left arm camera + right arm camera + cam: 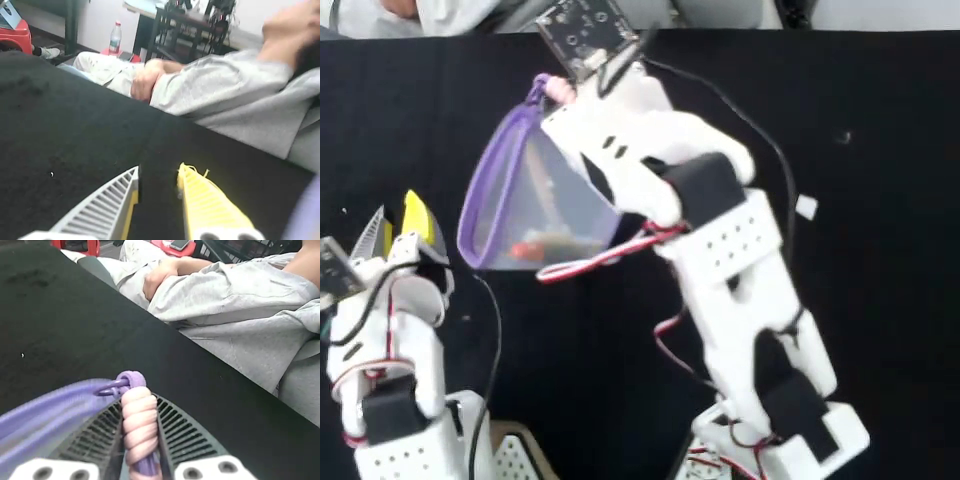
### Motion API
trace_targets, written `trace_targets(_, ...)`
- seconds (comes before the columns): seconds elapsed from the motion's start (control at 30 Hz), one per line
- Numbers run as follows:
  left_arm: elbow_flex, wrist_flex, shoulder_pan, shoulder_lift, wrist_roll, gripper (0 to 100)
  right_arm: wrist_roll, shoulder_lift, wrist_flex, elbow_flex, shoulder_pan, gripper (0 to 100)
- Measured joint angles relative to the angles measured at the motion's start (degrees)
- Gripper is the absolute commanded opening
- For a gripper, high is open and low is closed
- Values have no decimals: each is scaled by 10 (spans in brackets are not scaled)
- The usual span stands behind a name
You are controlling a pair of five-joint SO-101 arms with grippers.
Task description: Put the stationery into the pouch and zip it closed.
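Black table [880,120] beneath: my right tool [139,407] clamps the pink pull [136,430] of one hanging pouch [535,200]; my left tool [158,170] gapes, empty.

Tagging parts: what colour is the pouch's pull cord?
The pull cord is pale pink, clearest in the right wrist view.

Black tabletop [880,120]; white wall [95,20], dark desk [190,19], plastic bottle [115,37] behind.
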Motion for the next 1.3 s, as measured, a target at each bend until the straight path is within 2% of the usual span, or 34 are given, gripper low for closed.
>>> trace_targets(0.13,-94,97,46,-5,11,135,0,20,-22,0,0,11)
trace_targets(0.33,-227,227,191,-7,15,137,0,41,-43,0,1,11)
trace_targets(0.43,-243,237,286,-8,15,138,0,41,-41,0,11,11)
trace_targets(0.5,-222,214,329,-8,15,138,0,41,-34,0,14,11)
trace_targets(0.63,-113,122,339,-7,-13,134,0,27,-9,0,14,11)
trace_targets(0.8,-9,34,264,0,-12,137,0,-23,27,0,15,11)
trace_targets(0.9,-7,27,236,-5,11,137,0,-36,33,0,15,11)
trace_targets(1.17,-9,42,252,-5,18,139,0,-36,38,0,15,11)
trace_targets(1.3,-18,43,257,-4,18,200,0,-40,48,0,15,11)
